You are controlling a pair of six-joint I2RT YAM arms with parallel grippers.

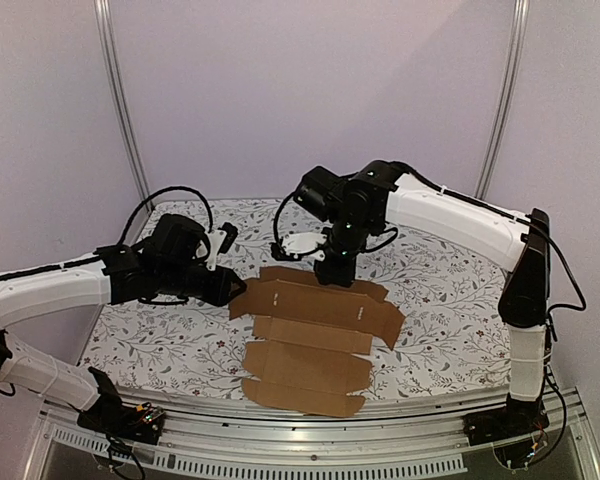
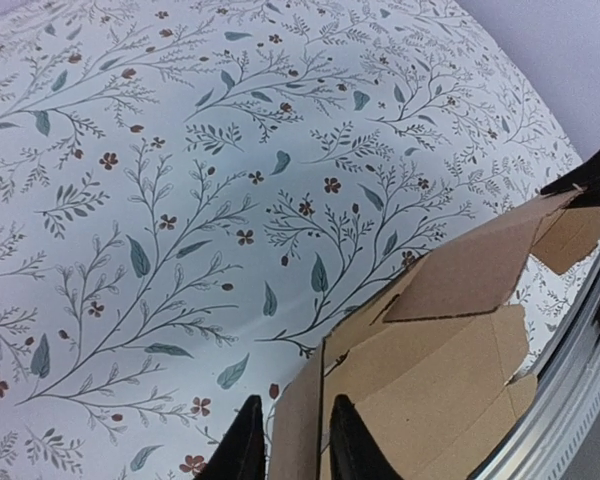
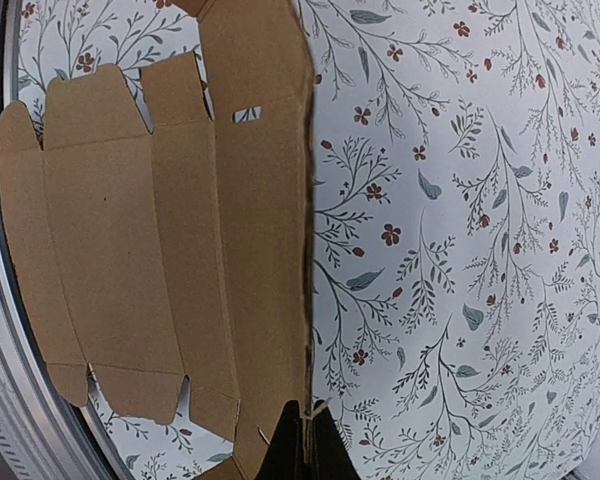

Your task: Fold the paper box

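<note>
The paper box [image 1: 310, 340] is an unfolded sheet of plain brown corrugated cardboard, die-cut with creased panels, slots and rounded tabs. It lies on a floral tablecloth [image 1: 450, 290], its near edge just beside the metal rail [image 1: 410, 412]. At its left end the left gripper [image 2: 295, 405] is closing on a raised flap with narrow jaws. At its far edge the right gripper [image 3: 302, 408] is closed, its tips at the cardboard.
</note>
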